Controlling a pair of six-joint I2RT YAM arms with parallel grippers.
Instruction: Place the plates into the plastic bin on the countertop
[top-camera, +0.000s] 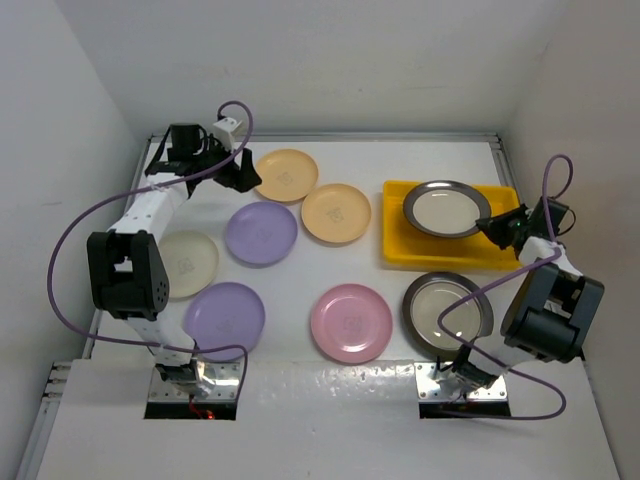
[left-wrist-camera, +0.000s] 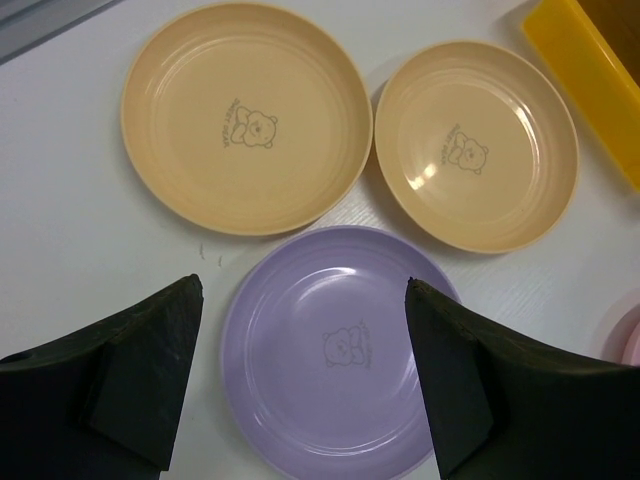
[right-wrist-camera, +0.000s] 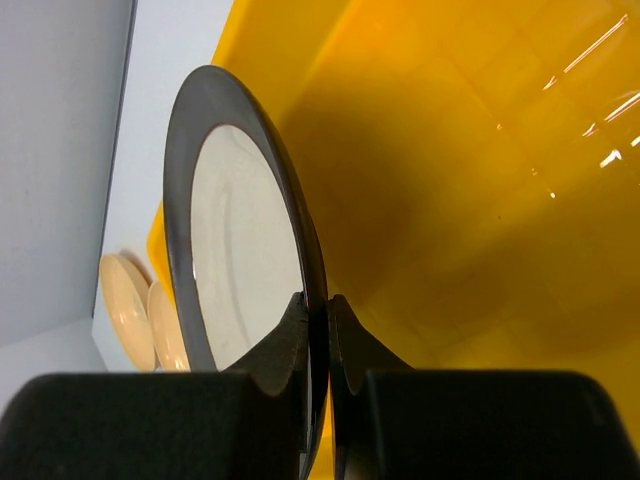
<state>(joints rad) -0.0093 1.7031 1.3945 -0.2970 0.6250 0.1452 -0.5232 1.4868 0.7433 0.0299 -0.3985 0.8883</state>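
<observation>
My right gripper (top-camera: 497, 226) (right-wrist-camera: 318, 300) is shut on the rim of a dark-rimmed plate (top-camera: 446, 208) (right-wrist-camera: 240, 250), holding it just over the floor of the yellow plastic bin (top-camera: 395, 255) (right-wrist-camera: 480, 180). My left gripper (top-camera: 240, 170) (left-wrist-camera: 303, 290) hangs open above a lavender plate (top-camera: 261, 233) (left-wrist-camera: 340, 350), touching nothing. On the white countertop (top-camera: 400, 150) lie two pale orange plates (top-camera: 286, 174) (top-camera: 336, 213), a second lavender plate (top-camera: 224, 320), a cream plate (top-camera: 186, 263), a pink plate (top-camera: 351, 322) and another dark-rimmed plate (top-camera: 448, 310).
White walls close in the countertop at the back and on both sides. The bin's left corner (left-wrist-camera: 590, 80) shows at the top right of the left wrist view, beside the orange plates (left-wrist-camera: 245, 115) (left-wrist-camera: 475, 145). Purple cables loop from both arms.
</observation>
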